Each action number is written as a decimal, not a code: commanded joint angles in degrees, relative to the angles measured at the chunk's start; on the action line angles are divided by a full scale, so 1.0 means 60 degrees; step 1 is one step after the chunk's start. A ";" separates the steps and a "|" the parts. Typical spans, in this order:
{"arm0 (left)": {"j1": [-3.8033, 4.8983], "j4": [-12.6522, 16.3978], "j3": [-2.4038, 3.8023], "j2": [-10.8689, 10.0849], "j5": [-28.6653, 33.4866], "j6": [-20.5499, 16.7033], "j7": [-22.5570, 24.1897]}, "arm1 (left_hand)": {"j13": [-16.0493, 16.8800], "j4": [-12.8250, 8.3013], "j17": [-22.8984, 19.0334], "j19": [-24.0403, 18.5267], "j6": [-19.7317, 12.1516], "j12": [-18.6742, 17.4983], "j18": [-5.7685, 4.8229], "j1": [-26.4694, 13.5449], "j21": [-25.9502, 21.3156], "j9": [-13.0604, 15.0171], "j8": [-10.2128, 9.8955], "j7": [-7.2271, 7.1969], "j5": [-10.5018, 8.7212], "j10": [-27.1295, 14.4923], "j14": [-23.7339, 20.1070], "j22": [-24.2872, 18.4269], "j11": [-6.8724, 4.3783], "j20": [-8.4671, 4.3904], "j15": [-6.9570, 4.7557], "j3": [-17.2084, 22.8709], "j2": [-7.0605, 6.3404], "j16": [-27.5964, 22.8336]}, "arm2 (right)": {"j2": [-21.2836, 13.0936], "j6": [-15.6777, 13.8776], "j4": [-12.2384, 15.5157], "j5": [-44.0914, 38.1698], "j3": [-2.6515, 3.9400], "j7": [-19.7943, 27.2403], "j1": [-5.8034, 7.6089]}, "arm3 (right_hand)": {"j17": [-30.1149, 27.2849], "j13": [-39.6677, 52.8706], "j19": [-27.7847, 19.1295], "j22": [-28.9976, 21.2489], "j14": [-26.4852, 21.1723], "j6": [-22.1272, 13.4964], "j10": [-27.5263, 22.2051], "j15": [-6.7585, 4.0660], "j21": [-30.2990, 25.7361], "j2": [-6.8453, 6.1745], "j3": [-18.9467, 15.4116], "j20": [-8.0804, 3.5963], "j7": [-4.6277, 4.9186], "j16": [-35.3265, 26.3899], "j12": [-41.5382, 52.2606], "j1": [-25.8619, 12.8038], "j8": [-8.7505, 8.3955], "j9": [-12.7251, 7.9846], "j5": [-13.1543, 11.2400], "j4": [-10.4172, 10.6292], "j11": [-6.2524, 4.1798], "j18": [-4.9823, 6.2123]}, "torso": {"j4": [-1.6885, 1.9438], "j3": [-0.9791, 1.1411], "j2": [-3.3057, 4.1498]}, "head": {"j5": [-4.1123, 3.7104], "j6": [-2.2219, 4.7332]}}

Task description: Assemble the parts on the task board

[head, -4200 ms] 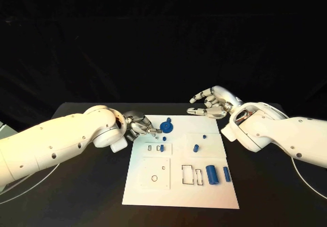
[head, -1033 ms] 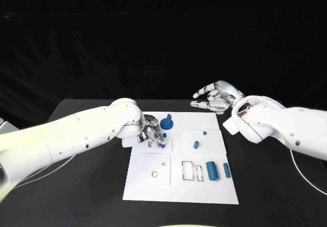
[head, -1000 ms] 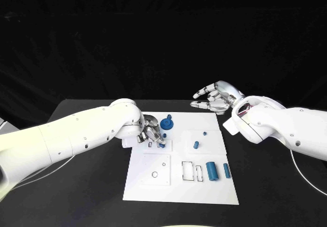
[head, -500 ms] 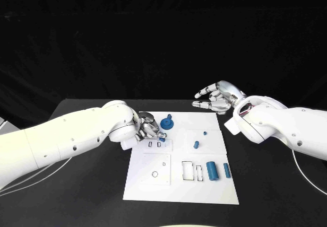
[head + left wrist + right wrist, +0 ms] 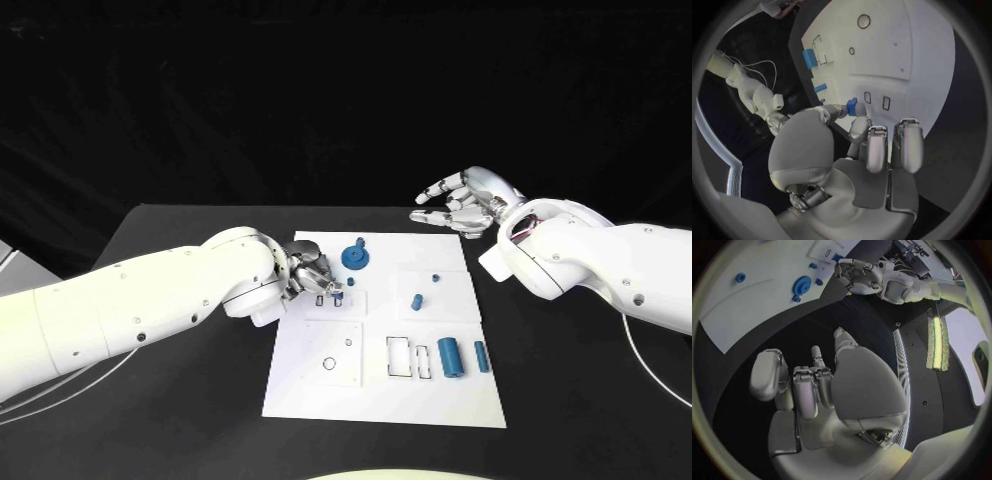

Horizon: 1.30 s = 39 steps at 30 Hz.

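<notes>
White board [image 5: 389, 390] sits mid-table [image 5: 173, 400], with blue pieces spread over it. Left robot hand [image 5: 312, 276] is over the board's far left corner, pinching a small blue peg [image 5: 852, 106] above two little slots. Right robot hand [image 5: 459, 206] hovers past the board's far right corner, fingers apart, holding nothing.

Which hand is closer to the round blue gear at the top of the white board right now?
Left. The left hand hovers over the task board just beside the blue gear, holding a small blue part. The right hand hovers beyond the board's far right corner.
</notes>
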 commanded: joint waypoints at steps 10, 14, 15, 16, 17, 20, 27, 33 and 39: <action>-0.0227 0.0079 -0.0101 0.0022 -0.1897 -0.0521 0.0279 | 0.0030 -0.2111 0.2510 0.0059 0.0090 0.0061 -0.0171 -0.0001 0.0049 0.0000 -0.0023 -0.0003 0.0065 0.0085 0.1013 0.0334 0.0005 -0.0010 -0.0078 0.2046 0.0013 0.0054 | 0.0002 0.0125 -0.0015 -0.0055 -0.0006 0.0039 -0.0015 | 0.2258 0.2182 -0.0057 0.0000 0.0933 0.0020 0.0670 0.0061 -0.0025 0.0073 0.0050 -0.0024 -0.0034 -0.0054 -0.0004 -0.0003 0.0061 0.0012 0.0054 0.0023 0.0039 0.0097 | -0.0025 0.0005 -0.0006 | -0.0008 -0.0018; -0.0261 0.0049 -0.0113 0.0057 -0.2151 -0.0585 0.0316 | 0.0030 -0.2111 0.2510 0.0059 0.0090 0.0061 -0.0171 -0.0001 0.0049 0.0000 -0.0023 -0.0003 0.0065 0.0085 0.1013 0.0334 0.0005 -0.0010 -0.0078 0.2046 0.0013 0.0054 | 0.0002 0.0127 -0.0017 -0.0055 -0.0007 0.0042 -0.0019 | 0.2258 0.2182 -0.0057 0.0000 0.0933 0.0020 0.0670 0.0061 -0.0025 0.0073 0.0050 -0.0024 -0.0034 -0.0054 -0.0004 -0.0003 0.0061 0.0012 0.0054 0.0023 0.0039 0.0097 | -0.0015 0.0002 0.0003 | -0.0023 -0.0019; -0.0270 0.0037 -0.0117 0.0073 -0.2205 -0.0606 0.0324 | 0.0030 -0.2111 0.2510 0.0059 0.0090 0.0061 -0.0171 -0.0001 0.0049 0.0000 -0.0023 -0.0003 0.0065 0.0085 0.1013 0.0334 0.0005 -0.0010 -0.0078 0.2046 0.0013 0.0054 | 0.0002 0.0127 -0.0018 -0.0055 -0.0008 0.0043 -0.0020 | 0.2258 0.2182 -0.0057 0.0000 0.0933 0.0020 0.0670 0.0061 -0.0025 0.0073 0.0050 -0.0024 -0.0034 -0.0054 -0.0004 -0.0003 0.0061 0.0012 0.0054 0.0023 0.0039 0.0097 | -0.0015 0.0002 0.0004 | -0.0023 -0.0021; -0.0276 0.0028 -0.0121 0.0087 -0.2247 -0.0627 0.0331 | 0.0019 -0.2117 0.2510 0.0063 0.0100 0.0053 -0.0173 0.0000 0.0052 -0.0001 -0.0025 -0.0006 0.0069 0.0084 0.1013 0.0340 0.0002 -0.0012 -0.0079 0.2052 0.0009 0.0054 | 0.0002 0.0129 -0.0018 -0.0055 -0.0008 0.0044 -0.0021 | 0.2258 0.2182 -0.0057 0.0000 0.0933 0.0020 0.0670 0.0061 -0.0025 0.0073 0.0050 -0.0024 -0.0034 -0.0054 -0.0004 -0.0003 0.0061 0.0012 0.0054 0.0023 0.0039 0.0097 | -0.0014 0.0002 0.0007 | -0.0026 -0.0010; -0.0282 0.0017 -0.0127 0.0104 -0.2305 -0.0651 0.0341 | 0.0019 -0.2117 0.2510 0.0063 0.0100 0.0053 -0.0173 0.0000 0.0052 -0.0001 -0.0025 -0.0006 0.0069 0.0084 0.1013 0.0340 0.0002 -0.0012 -0.0079 0.2052 0.0009 0.0054 | 0.0002 0.0131 -0.0018 -0.0055 -0.0008 0.0045 -0.0022 | 0.2258 0.2182 -0.0057 0.0000 0.0933 0.0020 0.0670 0.0061 -0.0025 0.0073 0.0050 -0.0024 -0.0034 -0.0054 -0.0004 -0.0003 0.0061 0.0012 0.0054 0.0023 0.0039 0.0097 | -0.0014 0.0004 0.0007 | -0.0025 -0.0003; -0.0302 -0.0001 -0.0140 0.0138 -0.2456 -0.0686 0.0363 | -0.0007 -0.2119 0.2510 0.0063 0.0102 0.0037 -0.0173 0.0001 0.0052 -0.0001 -0.0026 -0.0007 0.0069 0.0072 0.1013 0.0340 0.0002 -0.0013 -0.0080 0.2054 0.0009 0.0054 | 0.0000 0.0134 -0.0017 -0.0054 -0.0009 0.0046 -0.0024 | 0.2265 0.2176 -0.0055 0.0001 0.0935 0.0020 0.0665 0.0060 -0.0028 0.0085 0.0045 -0.0025 -0.0034 -0.0052 -0.0009 -0.0030 0.0065 0.0012 0.0073 0.0029 0.0038 0.0097 | -0.0016 0.0005 0.0007 | -0.0023 -0.0004; -0.0324 -0.0030 -0.0152 0.0174 -0.2543 -0.0616 0.0375 | 0.0004 -0.2121 0.2510 0.0069 0.0109 0.0042 -0.0174 0.0003 0.0055 -0.0003 -0.0030 -0.0008 0.0068 0.0082 0.1013 0.0347 0.0000 -0.0015 -0.0081 0.2064 0.0014 0.0054 | -0.0002 0.0143 -0.0021 -0.0054 -0.0010 0.0045 -0.0028 | 0.2265 0.2176 -0.0055 0.0001 0.0935 0.0020 0.0665 0.0060 -0.0028 0.0085 0.0045 -0.0025 -0.0034 -0.0052 -0.0009 -0.0030 0.0065 0.0012 0.0073 0.0029 0.0038 0.0097 | -0.0023 0.0010 0.0011 | -0.0036 -0.0013; -0.0328 -0.0040 -0.0155 0.0197 -0.2420 -0.0421 0.0329 | -0.0003 -0.2121 0.2510 0.0076 0.0113 0.0036 -0.0177 0.0001 0.0059 -0.0004 -0.0033 -0.0009 0.0066 0.0081 0.1013 0.0359 -0.0001 -0.0016 -0.0082 0.2067 0.0013 0.0054 | 0.0003 0.0153 -0.0030 -0.0054 -0.0010 0.0043 -0.0031 | 0.2265 0.2176 -0.0055 0.0001 0.0935 0.0020 0.0665 0.0060 -0.0028 0.0085 0.0045 -0.0025 -0.0034 -0.0052 -0.0009 -0.0030 0.0065 0.0012 0.0073 0.0029 0.0038 0.0097 | -0.0016 0.0008 0.0007 | -0.0045 -0.0034; -0.0329 -0.0062 -0.0157 0.0216 -0.2300 -0.0203 0.0269 | -0.0003 -0.2121 0.2510 0.0076 0.0113 0.0036 -0.0177 0.0001 0.0059 -0.0004 -0.0033 -0.0009 0.0066 0.0081 0.1013 0.0359 -0.0001 -0.0016 -0.0082 0.2067 0.0013 0.0054 | 0.0011 0.0168 -0.0035 -0.0054 -0.0011 0.0037 -0.0035 | 0.2265 0.2176 -0.0055 0.0001 0.0935 0.0020 0.0665 0.0060 -0.0028 0.0085 0.0045 -0.0025 -0.0034 -0.0052 -0.0009 -0.0030 0.0065 0.0012 0.0073 0.0029 0.0038 0.0097 | -0.0018 0.0009 0.0010 | -0.0035 -0.0050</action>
